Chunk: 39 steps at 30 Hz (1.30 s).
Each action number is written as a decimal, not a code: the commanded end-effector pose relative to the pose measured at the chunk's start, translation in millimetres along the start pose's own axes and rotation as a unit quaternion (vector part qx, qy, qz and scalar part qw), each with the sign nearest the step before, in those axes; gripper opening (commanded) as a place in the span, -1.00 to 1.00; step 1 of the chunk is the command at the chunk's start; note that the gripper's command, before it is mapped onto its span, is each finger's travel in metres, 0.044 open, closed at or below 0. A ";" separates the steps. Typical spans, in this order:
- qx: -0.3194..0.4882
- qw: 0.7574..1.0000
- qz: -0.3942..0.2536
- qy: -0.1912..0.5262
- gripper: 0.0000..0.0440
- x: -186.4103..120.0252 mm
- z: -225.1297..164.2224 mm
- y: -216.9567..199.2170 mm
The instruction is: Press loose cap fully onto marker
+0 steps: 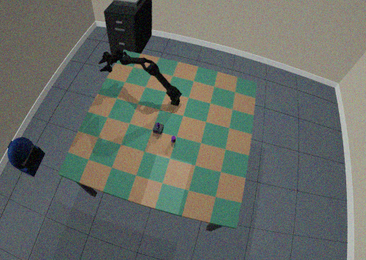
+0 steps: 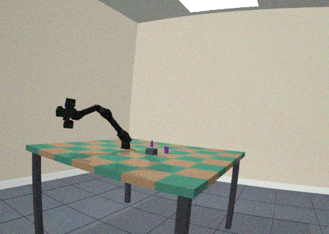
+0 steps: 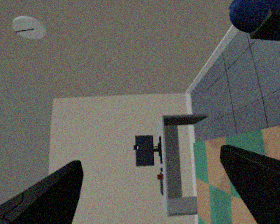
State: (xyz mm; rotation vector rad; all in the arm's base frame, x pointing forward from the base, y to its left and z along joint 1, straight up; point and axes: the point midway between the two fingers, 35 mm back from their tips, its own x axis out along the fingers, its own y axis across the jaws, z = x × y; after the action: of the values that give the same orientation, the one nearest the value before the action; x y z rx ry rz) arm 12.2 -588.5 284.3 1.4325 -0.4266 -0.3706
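Note:
The grey holder block [image 1: 159,132] [image 2: 151,151] sits near the middle of the checkered table. The marker [image 1: 158,125] [image 2: 152,144] stands upright in it, its purple pointed tip bare. The purple cap [image 1: 173,139] [image 2: 166,149] stands upright and loose on the table, a short way from the block and not touching it. My gripper [image 1: 102,63] [image 2: 69,113] [image 3: 152,160] is open with nothing between its fingers. It is held high and far from block and cap, turned sideways. The wrist view shows neither marker, block nor cap.
The table [image 1: 200,206] [image 2: 175,182] has green and tan squares. A dark filing cabinet [image 1: 125,26] stands beyond the table corner near my gripper. A blue round object [image 1: 20,152] [image 3: 256,15] is on the floor. The wrist view shows a desk [image 3: 173,165] with a monitor [image 3: 144,150].

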 end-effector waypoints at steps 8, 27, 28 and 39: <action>0.022 1.000 -0.009 0.014 -0.11 24.9 -16.0 0.3; 0.052 0.997 -0.032 0.056 -0.04 81.5 -69.0 14.1; 0.053 0.996 -0.034 0.058 -0.03 84.2 -72.0 14.9; 0.064 0.993 -0.050 0.083 0.04 112.6 -107.3 22.6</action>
State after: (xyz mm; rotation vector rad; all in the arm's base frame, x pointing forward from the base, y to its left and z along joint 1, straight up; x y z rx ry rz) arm 150.1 -555.7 298.6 1.6023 -0.2643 -0.3084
